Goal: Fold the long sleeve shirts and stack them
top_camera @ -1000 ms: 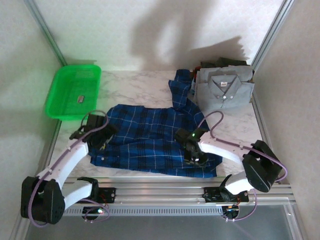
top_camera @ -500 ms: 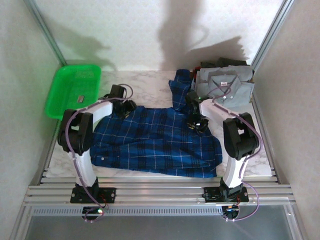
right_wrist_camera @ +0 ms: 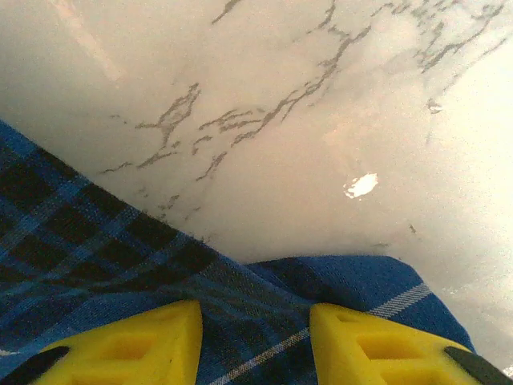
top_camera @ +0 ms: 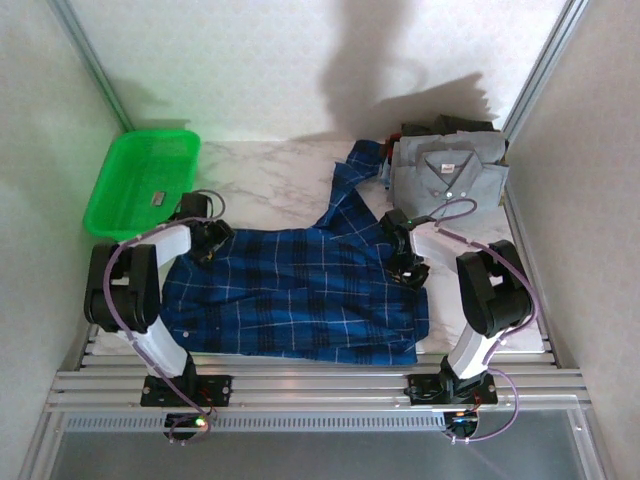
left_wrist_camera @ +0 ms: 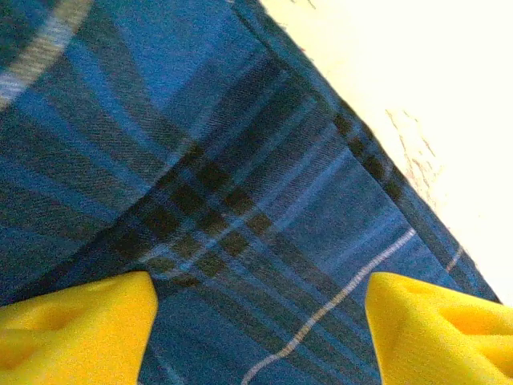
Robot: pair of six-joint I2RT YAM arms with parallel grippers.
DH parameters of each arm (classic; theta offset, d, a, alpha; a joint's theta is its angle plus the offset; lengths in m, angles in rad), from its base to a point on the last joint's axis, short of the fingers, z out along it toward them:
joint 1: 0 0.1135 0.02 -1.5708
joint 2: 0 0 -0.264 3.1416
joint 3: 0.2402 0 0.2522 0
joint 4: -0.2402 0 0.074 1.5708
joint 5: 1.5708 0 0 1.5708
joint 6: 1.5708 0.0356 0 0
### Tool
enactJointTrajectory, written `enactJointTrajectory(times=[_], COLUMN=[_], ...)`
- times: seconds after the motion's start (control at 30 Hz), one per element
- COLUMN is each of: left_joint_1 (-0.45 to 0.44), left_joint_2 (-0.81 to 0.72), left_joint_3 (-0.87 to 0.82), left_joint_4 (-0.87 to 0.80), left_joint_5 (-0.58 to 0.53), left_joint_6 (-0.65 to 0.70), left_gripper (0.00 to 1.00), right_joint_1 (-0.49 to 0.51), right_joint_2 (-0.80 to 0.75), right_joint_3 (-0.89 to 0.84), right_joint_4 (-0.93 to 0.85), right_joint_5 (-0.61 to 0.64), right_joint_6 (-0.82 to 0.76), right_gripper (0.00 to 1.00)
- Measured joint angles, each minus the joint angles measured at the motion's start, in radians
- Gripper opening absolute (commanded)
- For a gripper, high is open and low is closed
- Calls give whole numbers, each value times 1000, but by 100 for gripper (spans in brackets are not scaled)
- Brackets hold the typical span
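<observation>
Here's the plaid shirt [top_camera: 300, 290] – dark blue with thin pale lines – spread flat across the middle of the marble table [top_camera: 270, 185]. Its body reaches down toward six o'clock near the arms' bases, and one sleeve trails up toward one o'clock. That sleeve ends just beside the grey shirt [top_camera: 448, 180], which sits neatly folded at two o'clock, collar up, on top of darker folded shirts [top_camera: 440, 127] that peek out behind it.

The left gripper [top_camera: 205, 240] is down at the plaid shirt's ten o'clock corner. From its wrist, the gripper [left_wrist_camera: 256, 337] has its yellow fingers [left_wrist_camera: 76, 329] spread wide, with flat plaid cloth [left_wrist_camera: 224, 200] showing between them and nothing caught. The shirt's hem runs diagonally past, with pale tabletop [left_wrist_camera: 417, 64] beyond it.

Now the right gripper [top_camera: 405, 262], sitting on the shirt's edge at about three o'clock, below the grey shirt. From its wrist, the gripper [right_wrist_camera: 256, 345] has its yellow fingers [right_wrist_camera: 385, 349] parted, though closer together than the left pair. Plaid cloth [right_wrist_camera: 96, 241] lies in the gap, right at the edge where the fabric gives way to veined marble [right_wrist_camera: 280, 120] – I can't see it being pinched.

Over at ten o'clock the green basket [top_camera: 140, 185] sits against the left wall, close to the plaid shirt's upper left corner, with one small dark object [top_camera: 158, 199] inside.
</observation>
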Motion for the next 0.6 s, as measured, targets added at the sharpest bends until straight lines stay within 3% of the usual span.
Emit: enactJointTrajectory(times=[0.17,0.37,0.6], left_joint_1=[-16,-43,-44], left_joint_2=[11,19,19], left_joint_3=[76,263,311], left_joint_4=[-30,-59,-103], left_joint_5=[63,120,148], left_joint_6=[3,5,41], left_gripper=[83,84,86], right_joint_1=[0,-2,-9], right_joint_2=[0,11,215], right_joint_3=[56,325,634], right_joint_4=[-12,-34,-6], right_joint_5=[-11,10,-16], right_joint_6=[-37,-180,-386], right_gripper=[49,63,64])
